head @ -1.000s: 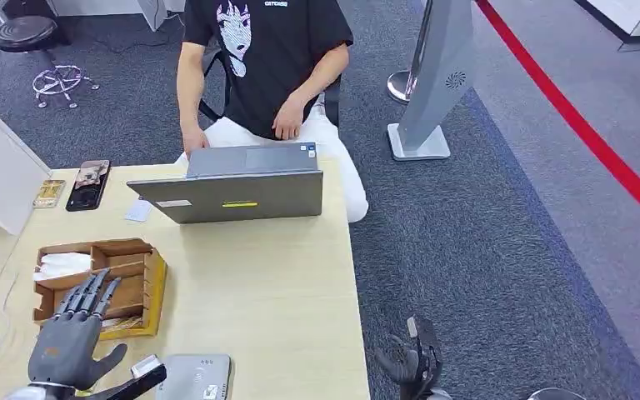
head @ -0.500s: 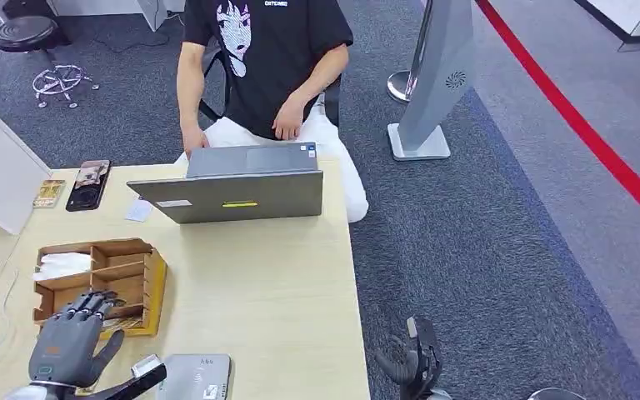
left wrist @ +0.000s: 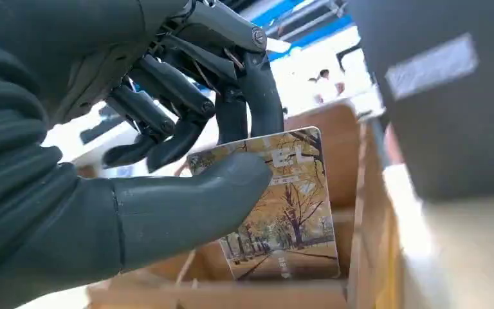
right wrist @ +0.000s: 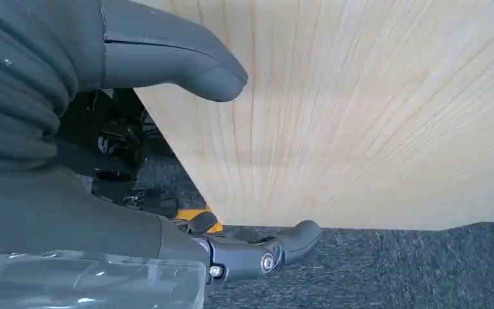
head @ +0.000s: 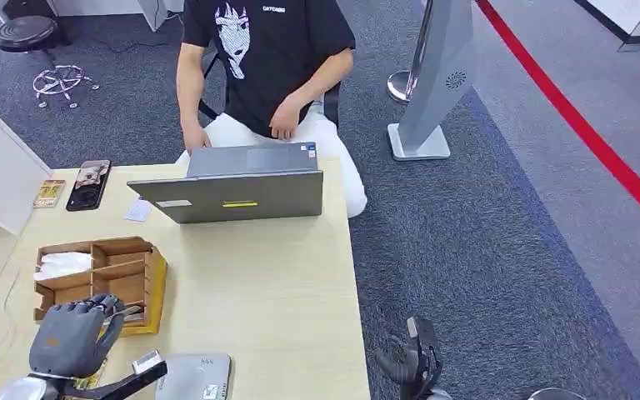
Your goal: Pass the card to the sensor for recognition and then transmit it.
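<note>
left hand pinches the card between thumb and fingers just above the cardboard organizer; right hand hangs empty, fingers apart.

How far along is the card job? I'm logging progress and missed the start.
Done: the left hand has picked a card, pinching it between thumb and fingers above the cardboard organizer. In hand: it holds the card there, not yet at the grey sensor by the table's near edge. Left: present the card to the sensor, then pass it on. The right hand hangs beside the table, holding nothing.
</note>
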Robot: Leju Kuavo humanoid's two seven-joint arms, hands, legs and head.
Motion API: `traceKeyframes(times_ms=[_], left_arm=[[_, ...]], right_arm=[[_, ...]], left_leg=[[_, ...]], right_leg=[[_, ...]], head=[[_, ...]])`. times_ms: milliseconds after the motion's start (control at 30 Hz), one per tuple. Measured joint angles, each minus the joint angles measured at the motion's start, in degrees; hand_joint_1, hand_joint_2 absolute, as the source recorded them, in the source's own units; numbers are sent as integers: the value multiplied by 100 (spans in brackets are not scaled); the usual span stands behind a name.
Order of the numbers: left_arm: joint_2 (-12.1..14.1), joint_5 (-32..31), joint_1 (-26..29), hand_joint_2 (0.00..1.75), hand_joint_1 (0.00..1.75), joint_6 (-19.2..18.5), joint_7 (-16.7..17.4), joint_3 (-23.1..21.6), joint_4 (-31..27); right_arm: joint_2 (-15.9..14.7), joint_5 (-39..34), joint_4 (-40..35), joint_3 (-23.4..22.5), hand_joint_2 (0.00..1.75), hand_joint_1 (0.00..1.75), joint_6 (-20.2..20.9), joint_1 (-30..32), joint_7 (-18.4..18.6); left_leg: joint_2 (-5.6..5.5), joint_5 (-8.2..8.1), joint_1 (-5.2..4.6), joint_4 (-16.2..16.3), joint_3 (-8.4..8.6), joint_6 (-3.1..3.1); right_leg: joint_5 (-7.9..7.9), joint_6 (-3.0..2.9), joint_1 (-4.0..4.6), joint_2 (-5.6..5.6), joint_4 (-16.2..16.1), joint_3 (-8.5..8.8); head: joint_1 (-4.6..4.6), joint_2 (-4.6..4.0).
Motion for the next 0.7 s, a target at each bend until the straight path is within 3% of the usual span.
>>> traceKeyframes(times_ms=[400, 700], left_arm=[[201, 291, -688, 175, 175, 157, -431, 365, -958], [398, 914, -938, 175, 175, -81, -339, 833, -999]], right_arm=[[0, -13, 17, 0, 175, 0, 0, 12, -83], [0, 20, 57, 2, 175, 0, 9, 9, -85]], left_leg=[[1, 4, 0, 0, 0, 1], [2, 5, 1, -1, 0, 0]], right_leg=[[5, -5, 0, 2, 1, 0], [5, -5, 1, 2, 2, -1]], head=[[0, 0], [0, 0]])
